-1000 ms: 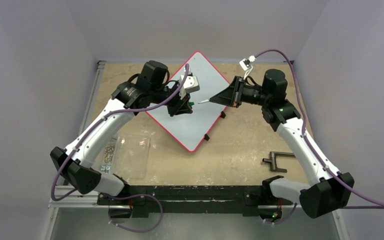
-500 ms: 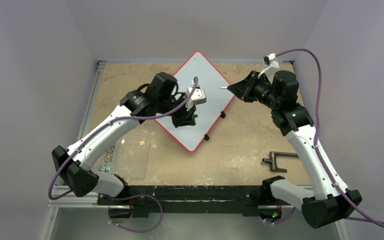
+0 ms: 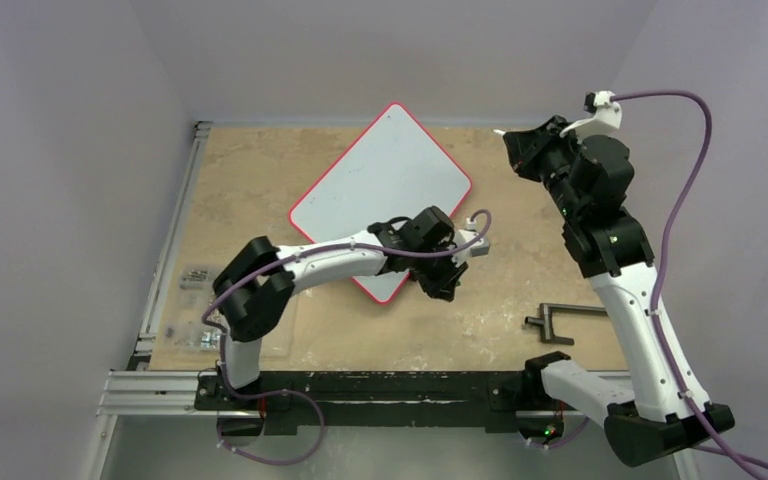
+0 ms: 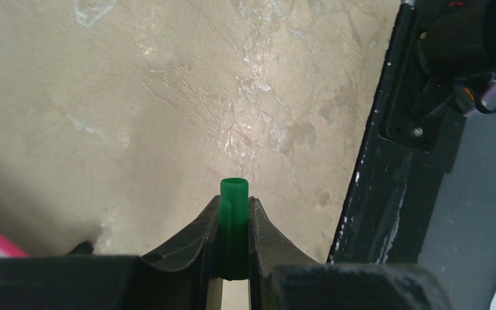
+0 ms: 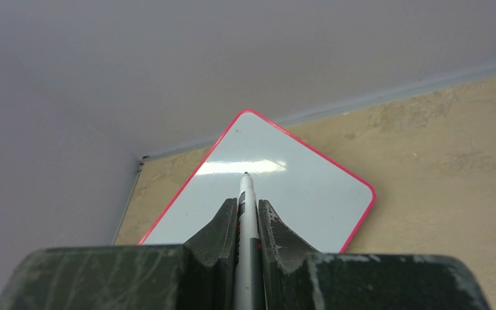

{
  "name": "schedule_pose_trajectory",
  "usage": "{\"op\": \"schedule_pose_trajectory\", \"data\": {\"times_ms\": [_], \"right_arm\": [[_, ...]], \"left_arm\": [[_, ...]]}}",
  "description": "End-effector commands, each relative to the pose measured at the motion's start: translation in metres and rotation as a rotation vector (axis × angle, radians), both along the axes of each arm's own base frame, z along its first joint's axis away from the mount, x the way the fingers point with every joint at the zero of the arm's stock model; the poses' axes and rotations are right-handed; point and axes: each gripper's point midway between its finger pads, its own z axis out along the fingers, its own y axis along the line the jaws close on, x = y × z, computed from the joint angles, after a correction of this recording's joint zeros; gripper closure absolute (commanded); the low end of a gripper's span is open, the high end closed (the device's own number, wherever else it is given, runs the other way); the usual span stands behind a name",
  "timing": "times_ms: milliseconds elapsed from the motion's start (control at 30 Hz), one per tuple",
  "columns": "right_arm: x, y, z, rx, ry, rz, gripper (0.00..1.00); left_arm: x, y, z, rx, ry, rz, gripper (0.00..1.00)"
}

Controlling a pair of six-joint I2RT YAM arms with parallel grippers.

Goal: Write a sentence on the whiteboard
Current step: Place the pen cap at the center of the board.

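Left tool (image 4: 234,208) of mine is pinching a small green tube-shaped plastic cap (image 4: 234,192), fingers closed snugly on it, and is hovering over the beige mottled table (image 3: 260,170) just off the near corner of the large white rectangular whiteboard with a thin red rim (image 3: 380,190). I am holding my right tool (image 5: 247,205) raised over the table's far right part, clamped on a slim grey-white marker pen (image 5: 246,188) that is pointing toward the whiteboard, which is lying flat, turned diamond-wise, mid-table.
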Motion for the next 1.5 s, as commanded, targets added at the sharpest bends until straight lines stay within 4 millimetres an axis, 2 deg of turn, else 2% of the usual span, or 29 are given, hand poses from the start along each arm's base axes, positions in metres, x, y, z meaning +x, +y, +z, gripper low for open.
{"op": "schedule_pose_trajectory", "data": {"times_ms": [0,233,433,533,700,900,1000,1133,1167,1233,1367,1433,1467], "right_arm": [[-0.008,-0.018,0.03,-0.005,-0.086,-0.078,1.0],[-0.014,-0.016,0.014,0.017,-0.082,-0.064,1.0],[-0.011,-0.013,0.005,0.015,-0.078,-0.053,1.0],[-0.008,-0.012,0.004,-0.006,-0.071,-0.047,1.0],[-0.001,-0.008,0.003,-0.02,-0.069,-0.033,1.0],[0.004,-0.004,0.001,-0.018,-0.065,-0.016,1.0],[0.002,-0.004,0.004,-0.016,-0.072,-0.013,1.0],[-0.001,-0.008,0.014,-0.018,-0.1,-0.034,1.0],[-0.001,-0.01,0.016,-0.017,-0.104,-0.042,1.0],[-0.003,-0.013,0.021,-0.01,-0.117,-0.057,1.0],[-0.009,-0.022,0.039,0.018,-0.165,-0.098,1.0],[-0.013,-0.026,0.047,0.031,-0.193,-0.116,1.0],[-0.014,-0.027,0.05,0.039,-0.204,-0.122,1.0]], "left_arm": [[0.021,-0.043,-0.006,-0.08,-0.026,0.102,1.0],[0.032,-0.054,-0.049,-0.021,-0.06,0.159,1.0],[0.036,-0.05,-0.065,0.009,-0.097,0.192,1.0],[0.039,-0.048,-0.068,0.014,-0.115,0.208,0.88],[0.038,-0.05,-0.072,0.006,-0.112,0.214,0.77],[0.037,-0.051,-0.064,0.001,-0.123,0.208,0.45],[0.043,-0.047,-0.052,0.001,-0.145,0.254,0.35],[0.052,-0.038,-0.015,-0.028,-0.201,0.316,0.04],[0.054,-0.036,-0.003,-0.045,-0.22,0.331,0.0],[0.057,-0.029,0.032,-0.101,-0.267,0.361,0.0],[0.081,0.0,0.088,-0.145,-0.419,0.521,0.0],[0.091,0.012,0.103,-0.135,-0.469,0.586,0.0],[0.094,0.016,0.103,-0.118,-0.478,0.595,0.0]]}}
